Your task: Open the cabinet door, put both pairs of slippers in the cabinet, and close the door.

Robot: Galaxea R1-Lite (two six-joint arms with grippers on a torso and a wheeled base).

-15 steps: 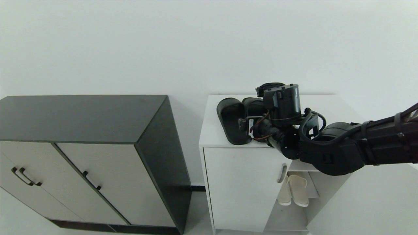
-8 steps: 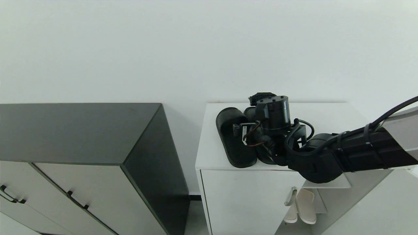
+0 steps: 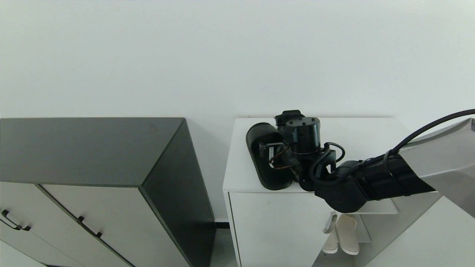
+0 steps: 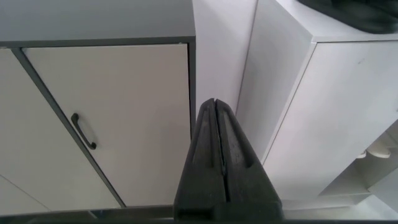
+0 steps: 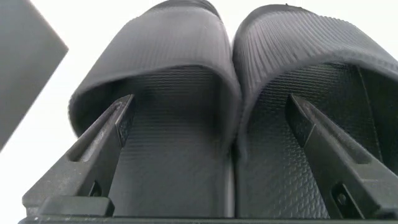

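Right gripper (image 5: 210, 102): jaws spread wide, one finger (image 5: 102, 146) over each footbed of the black slippers (image 5: 174, 93), gripping nothing. The pair lies side by side on the white cabinet (image 3: 371, 129) top, heels near the front edge, bare surface to the right. Left gripper (image 4: 216, 109): jaws pressed together, empty. White slippers (image 3: 343, 230) are on a shelf inside.

- The black left pincer (image 4: 216, 109) fills the middle foreground of the frame, its two fingers pressed flat together with only a thin seam between them.
- Beyond it on one side stands a dark grey cabinet (image 4: 93, 22) with a pale door (image 4: 130, 118) and a curved black handle (image 4: 83, 130).
- On the other side stands a white cabinet (image 4: 323, 118), door shut, with a black ribbed slipper (image 4: 357, 12) on top at the frame's corner.
- A strip of white wall (image 4: 219, 56) shows between the two cabinets.
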